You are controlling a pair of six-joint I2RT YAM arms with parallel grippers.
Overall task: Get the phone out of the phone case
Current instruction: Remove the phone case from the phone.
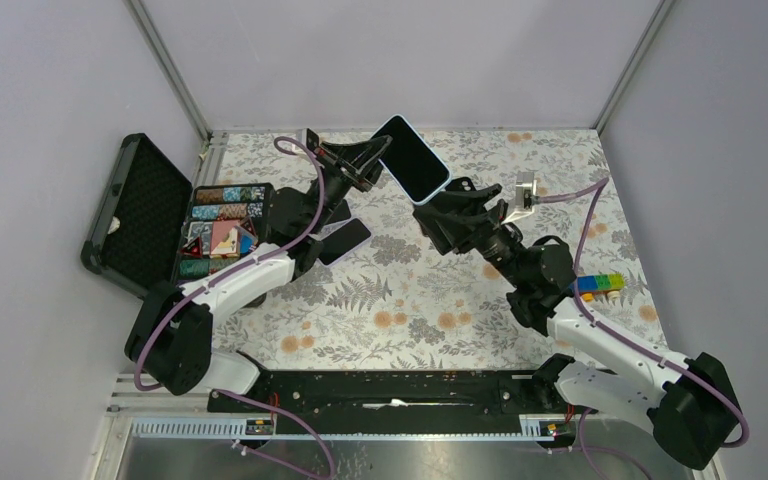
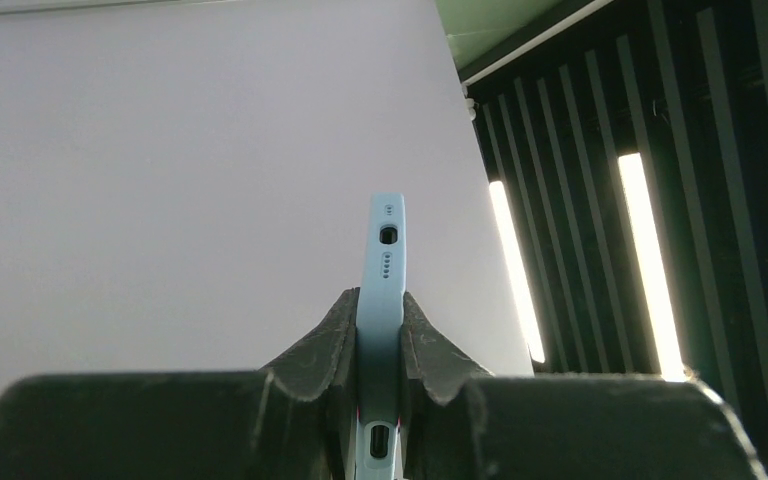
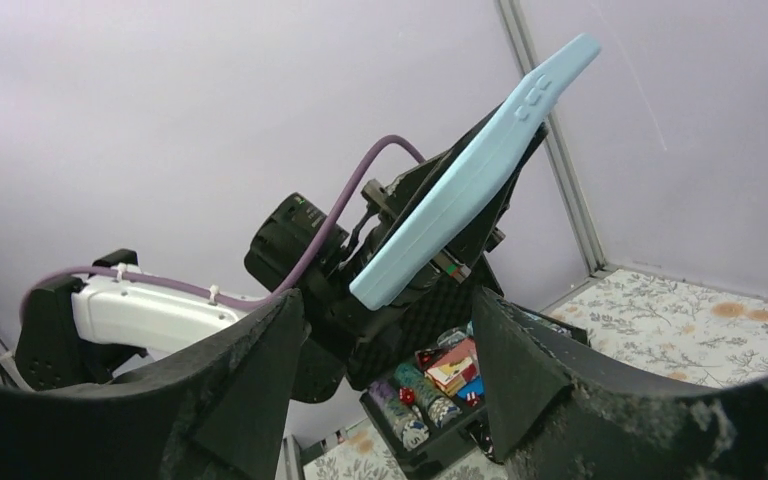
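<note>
Above the far middle of the table (image 1: 410, 300), I see the phone (image 1: 412, 160) held up in the air, dark screen facing the top camera and tilted, one end toward the back wall. It sits inside its pale blue phone case (image 3: 470, 180), whose rim frames the glass. The left gripper (image 1: 375, 160) is clamped on the case's edge: in the left wrist view both fingers (image 2: 325, 340) press the blue sides flat, with the port cutouts showing above them. The right gripper (image 1: 447, 203) sits just beside the phone's nearer end with its jaws spread apart; from the right wrist camera the case hangs beyond the gap, touching neither finger (image 3: 260, 370). A dark flat slab (image 1: 345, 240) lies on the table under the left arm; I cannot tell what it is. At the left edge a black box (image 1: 140, 215) stands open beside a tray of coloured chips (image 1: 222, 230). Near the right edge rests a row of coloured blocks (image 1: 600, 284).
</note>
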